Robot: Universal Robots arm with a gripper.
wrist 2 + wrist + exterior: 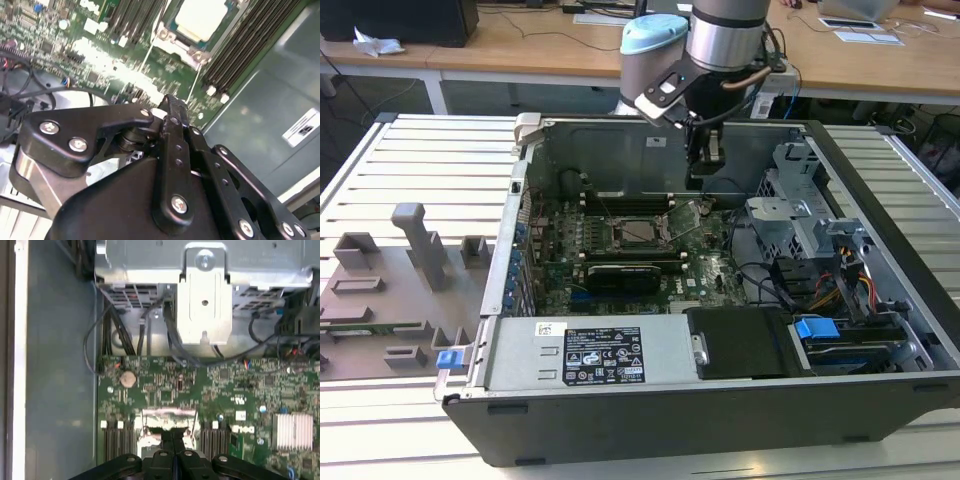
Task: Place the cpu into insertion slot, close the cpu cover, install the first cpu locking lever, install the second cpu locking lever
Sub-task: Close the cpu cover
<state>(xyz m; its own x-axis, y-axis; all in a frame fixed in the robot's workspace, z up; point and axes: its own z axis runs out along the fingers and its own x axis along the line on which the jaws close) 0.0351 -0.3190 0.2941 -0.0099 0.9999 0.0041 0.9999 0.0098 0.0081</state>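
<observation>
Exterior view, starting from its left: a grey fixture tray [380,290] sits on the slatted counter [420,150], well apart from the work. The open computer case [620,420] is mid-frame, with the motherboard [620,260] lying flat inside. The insertion slot [645,230] is near the board's middle. The gripper [705,158] hangs just to the exterior view's right of the slot, above the board and, as far as I can tell, clear of it. The drive cage [790,220] is further right.

Second wrist view: the cpu [202,17], pale-topped, lies inside the slot's silvery rim. I read it as seated. Thin wire rods [196,80] run out from the slot's corner toward the gripper. I take them for the locking levers, unlatched. The cpu cover stands open.

First wrist view: the jaws are drawn together with nothing between them, and the tips are over the slot's near edge.

Judgement: placement looks done, so the step in hand is the cover or the first lever. That calls for a short, steady push with closed tips, contact square on thin metal, and no load on the chip or the memory slots [240,45] beside it.
</observation>
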